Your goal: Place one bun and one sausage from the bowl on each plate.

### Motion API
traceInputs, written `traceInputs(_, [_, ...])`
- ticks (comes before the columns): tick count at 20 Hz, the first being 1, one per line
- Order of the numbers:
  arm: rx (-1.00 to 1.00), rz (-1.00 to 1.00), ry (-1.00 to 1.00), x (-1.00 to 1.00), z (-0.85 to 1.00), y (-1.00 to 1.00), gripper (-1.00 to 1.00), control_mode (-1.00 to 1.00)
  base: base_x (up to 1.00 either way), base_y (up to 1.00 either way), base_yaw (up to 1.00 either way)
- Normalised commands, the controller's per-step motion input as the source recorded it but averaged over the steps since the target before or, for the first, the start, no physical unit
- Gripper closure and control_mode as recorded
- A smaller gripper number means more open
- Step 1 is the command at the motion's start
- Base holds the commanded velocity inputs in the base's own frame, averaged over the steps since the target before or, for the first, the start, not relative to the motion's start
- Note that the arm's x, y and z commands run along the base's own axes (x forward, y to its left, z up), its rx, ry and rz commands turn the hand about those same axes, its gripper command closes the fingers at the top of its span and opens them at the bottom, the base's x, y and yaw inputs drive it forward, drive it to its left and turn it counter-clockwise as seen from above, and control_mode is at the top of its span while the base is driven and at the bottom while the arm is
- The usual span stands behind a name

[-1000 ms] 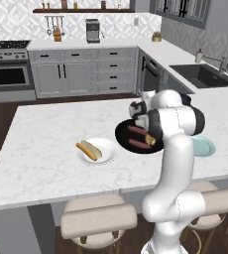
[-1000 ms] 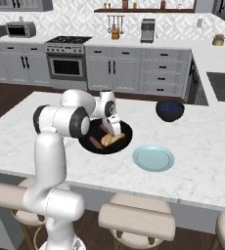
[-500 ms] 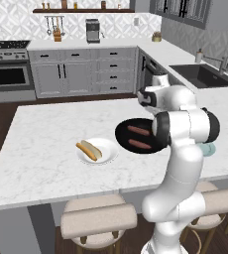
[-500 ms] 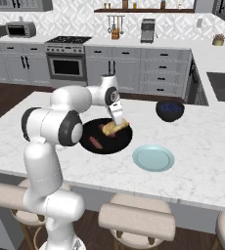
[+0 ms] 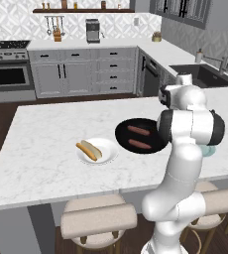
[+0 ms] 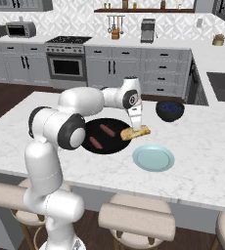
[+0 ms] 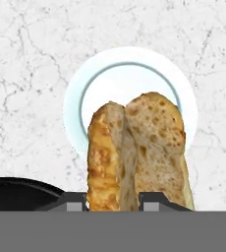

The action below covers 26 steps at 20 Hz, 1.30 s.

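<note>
A: Jaw status and location of the bun?

B: The gripper [image 6: 135,128] has its jaws closed on a split bun [image 6: 135,132], held in the air between the black bowl [image 6: 115,145] and the pale blue-green plate [image 6: 153,158]. From the hand camera the bun's lower end is cut off, and it covers part of that plate.

A: Other items?

B: Two sausages [image 5: 139,131] lie in the bowl. The white plate [image 5: 108,155] on the worktop [image 5: 41,149] carries one bun and no sausage. In the left base view the arm hides most of the blue-green plate.
</note>
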Motion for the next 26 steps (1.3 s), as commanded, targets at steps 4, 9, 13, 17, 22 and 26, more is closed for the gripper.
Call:
traceInputs(4, [0.00, -0.22, 0.04, -0.08, -0.58, -1.00, 1.00, -1.00, 0.00, 0.00, 0.00])
traceInputs(9, [0.00, -0.18, 0.01, -0.08, -0.71, -0.85, 1.00, -1.00, 0.00, 0.00, 0.00])
traceInputs(13, [0.00, -0.06, 0.00, 0.19, -0.40, -0.10, 1.00, -1.00, 0.00, 0.00, 0.00])
traceInputs(17, [0.00, -0.03, 0.01, 0.26, -0.09, 0.00, 1.00, -1.00, 0.00, 0.00, 0.00])
traceInputs(22, [0.00, 0.02, 0.03, 0.08, 0.00, 0.00, -1.00, -1.00, 0.00, 0.00, 0.00])
traceInputs(26, [0.00, 0.13, 0.01, 0.00, 0.11, 0.00, -1.00, -1.00, 0.00, 0.00, 0.00])
